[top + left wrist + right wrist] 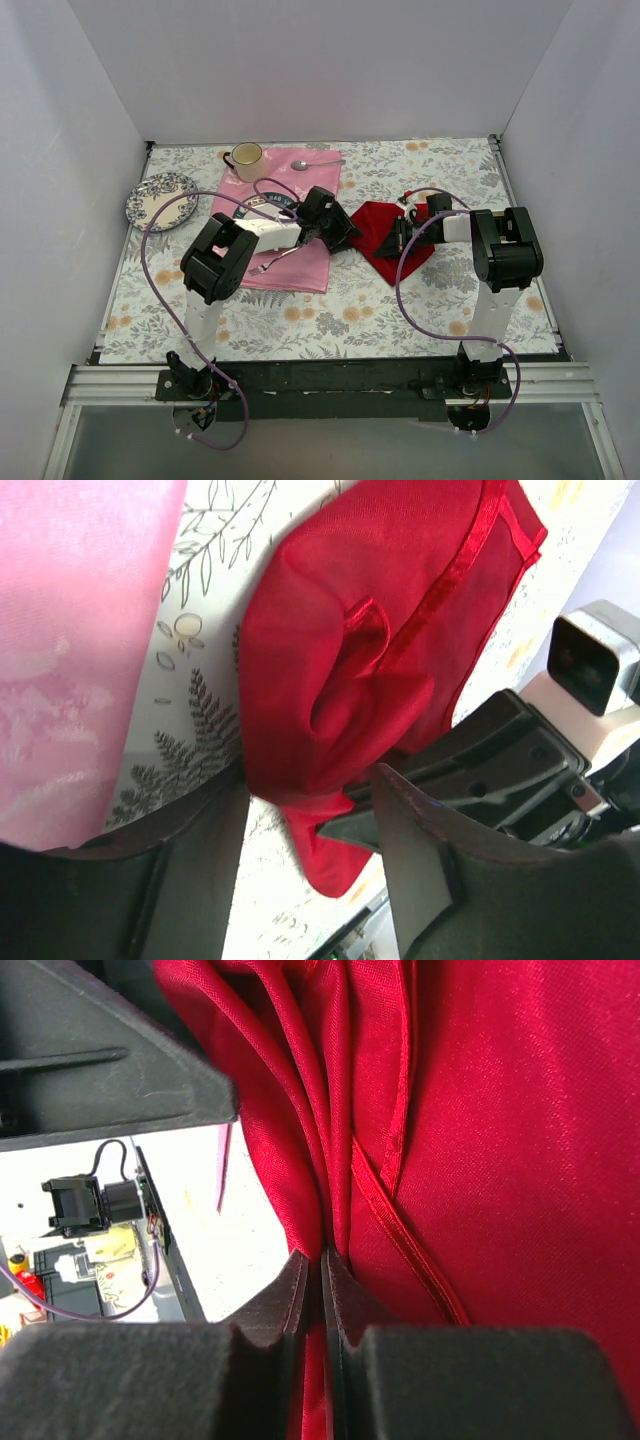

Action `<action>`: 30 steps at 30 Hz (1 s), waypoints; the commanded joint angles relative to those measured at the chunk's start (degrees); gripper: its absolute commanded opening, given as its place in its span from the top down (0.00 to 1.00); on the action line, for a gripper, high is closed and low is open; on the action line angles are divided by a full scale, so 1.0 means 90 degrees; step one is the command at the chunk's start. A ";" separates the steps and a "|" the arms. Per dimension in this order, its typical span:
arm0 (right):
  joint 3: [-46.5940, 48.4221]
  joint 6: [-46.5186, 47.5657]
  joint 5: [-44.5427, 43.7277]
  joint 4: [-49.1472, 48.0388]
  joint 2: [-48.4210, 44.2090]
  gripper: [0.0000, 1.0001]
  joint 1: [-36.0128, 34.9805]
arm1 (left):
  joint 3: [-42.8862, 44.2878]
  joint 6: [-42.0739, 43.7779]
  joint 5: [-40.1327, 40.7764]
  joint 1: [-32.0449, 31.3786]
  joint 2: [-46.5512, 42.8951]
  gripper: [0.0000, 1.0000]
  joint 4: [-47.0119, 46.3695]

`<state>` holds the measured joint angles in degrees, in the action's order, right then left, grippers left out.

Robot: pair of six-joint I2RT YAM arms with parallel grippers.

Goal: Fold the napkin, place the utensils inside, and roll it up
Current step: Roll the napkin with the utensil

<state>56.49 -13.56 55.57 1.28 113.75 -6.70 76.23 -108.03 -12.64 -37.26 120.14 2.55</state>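
The deep red napkin [380, 238] lies bunched on the floral tablecloth, right of the pink cloth. My right gripper [403, 236] is shut on a fold of it; in the right wrist view the gripper [322, 1270] pinches the napkin [500, 1110]. My left gripper [345, 232] is open at the napkin's left edge. In the left wrist view the left gripper [310, 870] has its jaws wide apart with the napkin [380, 630] just beyond them and nothing held. The spoon with the dark patterned handle is out of view.
A pale pink cloth [300, 265] lies under my left arm, with a dark-rimmed dish [258, 207] on it. A cream cup [246, 156] and an all-silver spoon [316, 163] sit at the back. A patterned plate [160, 198] sits at the left. White walls enclose the table.
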 commanded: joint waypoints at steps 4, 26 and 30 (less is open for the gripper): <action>0.0178 0.0266 -0.0383 0.0336 0.0163 0.99 0.0032 | 0.0075 0.0343 0.0877 -0.0030 0.0421 0.61 0.0469; 0.1145 0.1321 -0.2237 0.2201 -0.0207 0.83 -0.0388 | 0.1520 0.0880 0.0790 -0.0187 0.0685 1.00 0.2470; 0.1516 0.1487 -0.3380 0.2728 -0.0743 0.66 -0.0730 | 0.1842 0.0724 0.0604 -0.0216 0.0802 1.00 0.2939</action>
<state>66.65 -4.67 41.32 20.08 112.09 -10.70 90.19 -102.48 -6.90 -38.63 125.62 19.07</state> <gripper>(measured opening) 0.283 0.129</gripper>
